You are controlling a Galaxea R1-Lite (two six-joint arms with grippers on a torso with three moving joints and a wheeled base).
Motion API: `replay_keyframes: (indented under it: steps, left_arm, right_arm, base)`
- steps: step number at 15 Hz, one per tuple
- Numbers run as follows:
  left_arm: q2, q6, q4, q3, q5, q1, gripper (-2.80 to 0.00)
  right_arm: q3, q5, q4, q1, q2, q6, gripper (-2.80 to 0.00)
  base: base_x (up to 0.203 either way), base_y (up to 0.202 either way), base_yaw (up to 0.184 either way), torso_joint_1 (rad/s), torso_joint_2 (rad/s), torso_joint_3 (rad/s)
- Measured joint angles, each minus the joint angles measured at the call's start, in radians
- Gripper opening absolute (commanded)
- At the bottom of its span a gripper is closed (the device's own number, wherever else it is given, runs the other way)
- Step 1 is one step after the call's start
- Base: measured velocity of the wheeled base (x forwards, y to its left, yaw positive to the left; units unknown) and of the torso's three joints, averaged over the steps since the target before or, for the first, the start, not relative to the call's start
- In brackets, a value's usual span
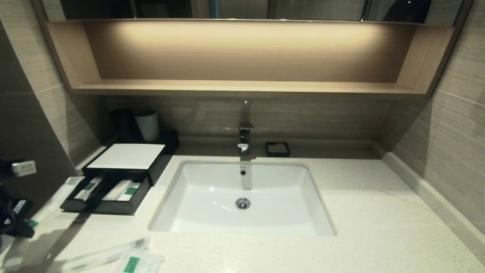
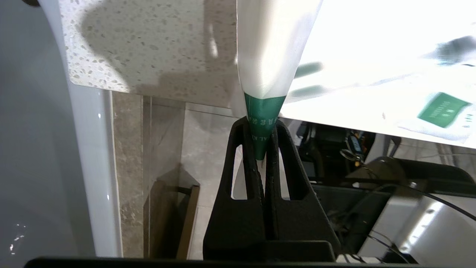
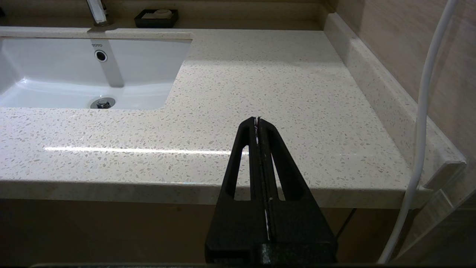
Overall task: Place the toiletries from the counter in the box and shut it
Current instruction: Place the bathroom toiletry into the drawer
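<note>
Left gripper (image 2: 264,147): you see it at the head view's far left edge, above the counter's front edge; its fingers (image 2: 243,178) are pinched tight on the green end of a wrapped stick (image 2: 273,48); the rest of that stick runs away from the tips toward the box.
Right gripper (image 3: 257,121): parked above the counter's front edge, right of the sink; its fingers are pressed together on nothing.
Box (image 1: 127,156): you find it left of the sink (image 1: 242,197), against the back wall; its drawer (image 1: 108,193) is pulled out toward you; two white packets with green labels lie inside.
Loose items: a second stick (image 1: 102,256) and a sachet (image 1: 138,262) lie near the counter's front edge, left of the sink; the sachet is just beside the stick.
Counter (image 1: 379,227): speckled stone; a tap (image 1: 245,136) stands behind the sink; a soap dish (image 1: 277,149) sits right of it.
Cups (image 1: 147,125): one dark and one pale, behind the box; you cannot tell if they touch.
</note>
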Motion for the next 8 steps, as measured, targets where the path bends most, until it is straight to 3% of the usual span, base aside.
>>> replay_keyframes:
  steps: [2, 8]
  left_arm:
    - [0.015, -0.036, 0.085, -0.093, -0.001, -0.034, -2.80]
    - [0.135, -0.065, 0.306, -0.365, 0.009, -0.062, -2.80]
  right_arm:
    - [0.000, 0.000, 0.000, 0.000, 0.000, 0.000, -2.80]
    - [0.000, 0.000, 0.000, 0.000, 0.000, 0.001, -2.80]
  base:
    - [0.000, 0.000, 0.000, 0.000, 0.00, 0.000]
    - [0.000, 0.000, 0.000, 0.000, 0.00, 0.000]
